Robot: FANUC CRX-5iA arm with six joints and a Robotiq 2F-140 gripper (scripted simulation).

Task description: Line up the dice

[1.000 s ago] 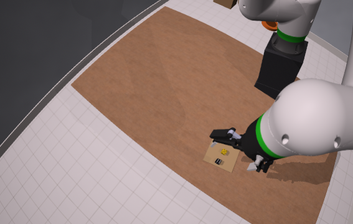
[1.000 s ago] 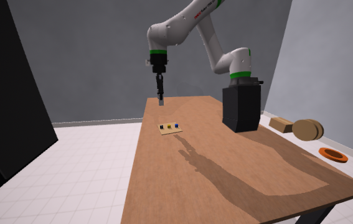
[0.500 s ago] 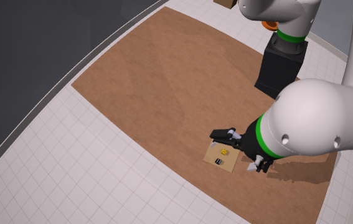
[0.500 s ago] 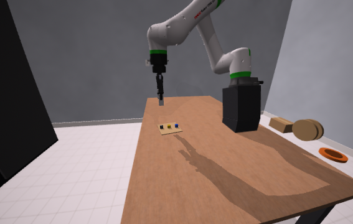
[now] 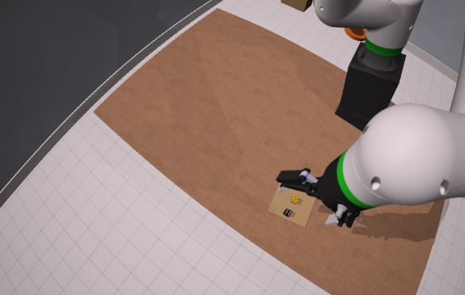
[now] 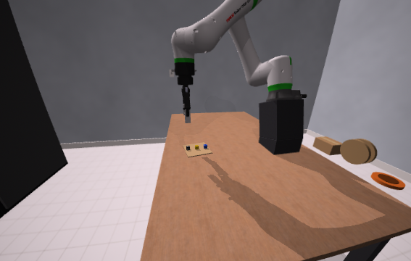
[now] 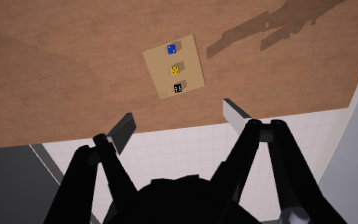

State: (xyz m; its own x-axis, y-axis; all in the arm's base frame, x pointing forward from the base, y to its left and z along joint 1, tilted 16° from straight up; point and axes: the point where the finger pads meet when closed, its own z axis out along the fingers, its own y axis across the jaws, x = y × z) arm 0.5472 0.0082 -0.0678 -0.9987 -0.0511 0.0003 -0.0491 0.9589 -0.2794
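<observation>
In the exterior view, the gripper (image 5: pixel 307 205) (image 6: pixel 188 119) (image 7: pixel 177 113) hangs at the left of the arm, pointing down, well above the brown table (image 5: pixel 216 102) (image 6: pixel 198 203) (image 7: pixel 55 75). Its fingers stand fully apart, with nothing between them. In that view the fingertips show above the left part of the tan mat (image 5: pixel 302 219) (image 6: pixel 194 153) (image 7: pixel 160 65) and farther back than it; in the wrist view the whole mat lies out ahead of them, roughly centred between the two and touched by neither finger.

On the mat, the black die (image 5: pixel 287 212) (image 6: pixel 188 148) (image 7: pixel 178 88) comes first from the left. It is the nearest of the three to the fingertips in the wrist view. Next is the yellow die (image 5: pixel 295 199) (image 6: pixel 196 147) (image 7: pixel 174 70), in the middle, then the blue die (image 6: pixel 205 146) (image 7: pixel 171 49), on the side toward the black pedestal (image 5: pixel 367 88) (image 6: pixel 281 127). The blue die is hidden in the top view. The dice stand apart in a nearly straight row, all within the mat's edges; their numbers are too small to read surely. The pedestal stands well to their right
</observation>
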